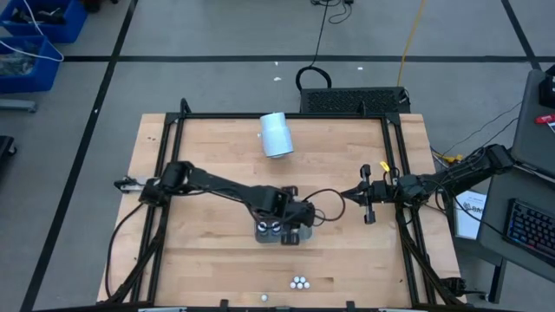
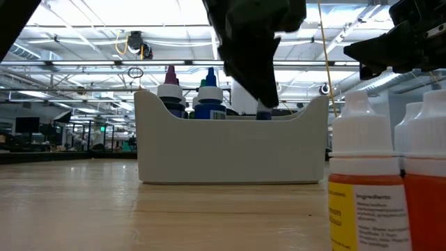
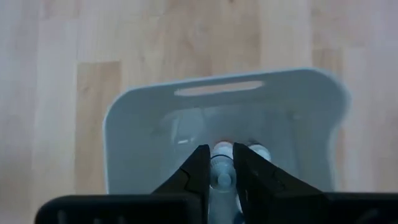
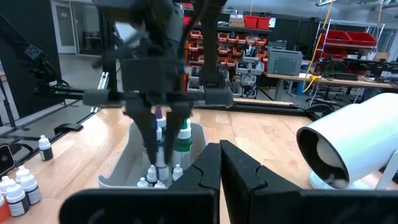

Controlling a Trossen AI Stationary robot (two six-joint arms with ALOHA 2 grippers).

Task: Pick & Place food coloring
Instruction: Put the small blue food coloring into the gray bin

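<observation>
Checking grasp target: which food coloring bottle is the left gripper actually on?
The white-capped bottle inside the grey tray, not yet pinched between the left gripper fingers. The other bottles in the tray stand untouched, and the loose cluster sits apart near the table's front edge.

Small white-capped food coloring bottles cluster near my table's front edge; others stand upright in the tray.

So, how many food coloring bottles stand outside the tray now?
More than 5. More than four food coloring bottles cluster near the table front edge; a lone bottle stands left of them, nearer the edge. Others may hide under the left arm.
</observation>
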